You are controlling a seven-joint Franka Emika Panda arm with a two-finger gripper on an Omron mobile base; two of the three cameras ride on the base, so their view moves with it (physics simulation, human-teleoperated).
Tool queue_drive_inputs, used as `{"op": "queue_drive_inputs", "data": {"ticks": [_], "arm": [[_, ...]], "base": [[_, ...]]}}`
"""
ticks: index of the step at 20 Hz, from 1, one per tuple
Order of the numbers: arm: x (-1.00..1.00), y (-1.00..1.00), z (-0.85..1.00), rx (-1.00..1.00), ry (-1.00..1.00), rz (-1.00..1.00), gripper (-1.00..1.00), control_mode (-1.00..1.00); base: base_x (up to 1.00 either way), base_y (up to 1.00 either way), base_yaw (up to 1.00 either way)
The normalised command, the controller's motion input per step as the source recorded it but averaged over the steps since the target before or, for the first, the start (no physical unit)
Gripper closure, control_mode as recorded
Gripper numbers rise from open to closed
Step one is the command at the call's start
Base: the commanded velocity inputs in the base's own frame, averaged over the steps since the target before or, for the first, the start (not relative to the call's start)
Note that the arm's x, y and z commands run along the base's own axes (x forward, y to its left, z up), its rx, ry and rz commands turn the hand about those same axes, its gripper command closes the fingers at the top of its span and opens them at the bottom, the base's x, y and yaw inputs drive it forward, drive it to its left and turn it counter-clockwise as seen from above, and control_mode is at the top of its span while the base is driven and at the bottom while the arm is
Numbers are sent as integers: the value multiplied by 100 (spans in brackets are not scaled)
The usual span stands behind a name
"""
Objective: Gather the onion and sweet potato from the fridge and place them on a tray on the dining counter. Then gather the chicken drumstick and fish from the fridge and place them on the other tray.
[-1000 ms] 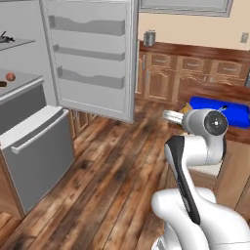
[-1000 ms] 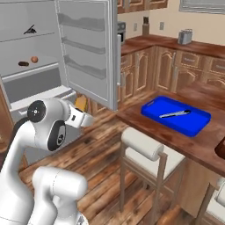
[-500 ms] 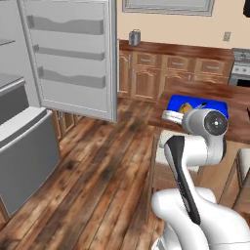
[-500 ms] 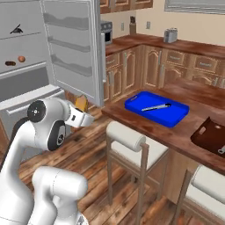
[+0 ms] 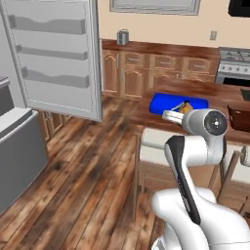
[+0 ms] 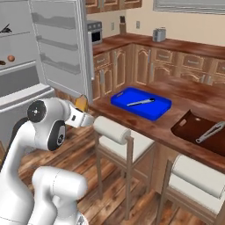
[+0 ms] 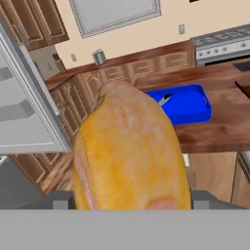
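In the centre of the hand view a yellow-orange chicken drumstick point(image 7: 129, 151) sits clamped in the gripper point(image 7: 129, 197), its jaws spread wide around it. Beyond, right of centre, the blue tray point(image 7: 188, 105) rests on the dining counter point(image 7: 219, 129). At left stands the open fridge point(image 6: 59, 48). No writing is legible.

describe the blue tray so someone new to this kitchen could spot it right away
Find the dining counter with the dark reddish wooden top and pale stools. The blue tray lies flat on it, toward the fridge end. It is bright blue, unlike the dark brown tray beside it, and has a slim silvery thing inside.
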Motion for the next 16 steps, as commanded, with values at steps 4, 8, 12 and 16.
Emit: {"op": "queue_drive_inputs", "data": {"ticks": [4, 8, 12, 16], "arm": [[0, 0, 0, 0, 0, 0, 100, 100], [0, 0, 0, 0, 0, 0, 100, 100], [0, 0, 0, 0, 0, 0, 100, 100], [0, 0, 0, 0, 0, 0, 100, 100]], "base": [[0, -50, -7], [3, -49, -5], [3, -49, -4], [18, -56, -8]]}}
